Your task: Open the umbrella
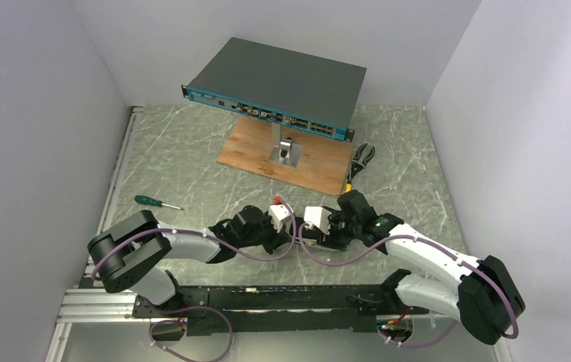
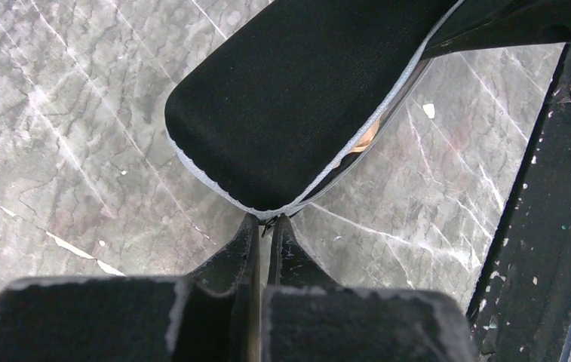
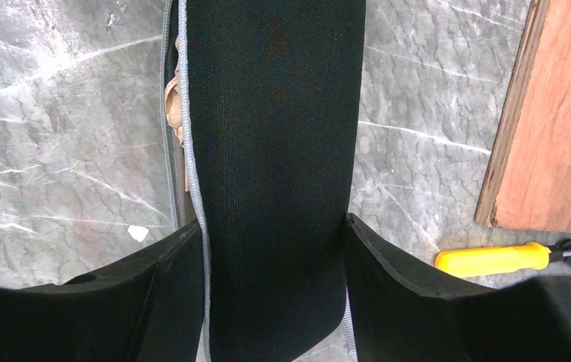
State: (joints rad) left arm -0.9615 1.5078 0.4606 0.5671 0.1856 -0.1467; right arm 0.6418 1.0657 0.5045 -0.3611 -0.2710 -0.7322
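The umbrella's dark oval case (image 2: 290, 98) is held between both grippers above the marble table. A grey zipper runs along its edge and is partly open, and tan canopy (image 2: 365, 138) shows through the gap. My left gripper (image 2: 268, 220) is shut at the rounded end of the case, pinching the small zipper pull. My right gripper (image 3: 271, 226) is shut on the case (image 3: 274, 113), one finger on each long edge. Tan canopy (image 3: 173, 98) also shows beside the zipper there. In the top view the two grippers meet at table centre (image 1: 302, 235); the case is mostly hidden.
A grey-teal network switch box (image 1: 278, 83) stands on a post over a wooden board (image 1: 316, 170) at the back. A green-handled screwdriver (image 1: 150, 201) lies at left. A yellow-handled tool (image 3: 493, 259) and pliers (image 1: 362, 157) lie by the board's right edge. A black rail (image 2: 546, 226) runs along the near edge.
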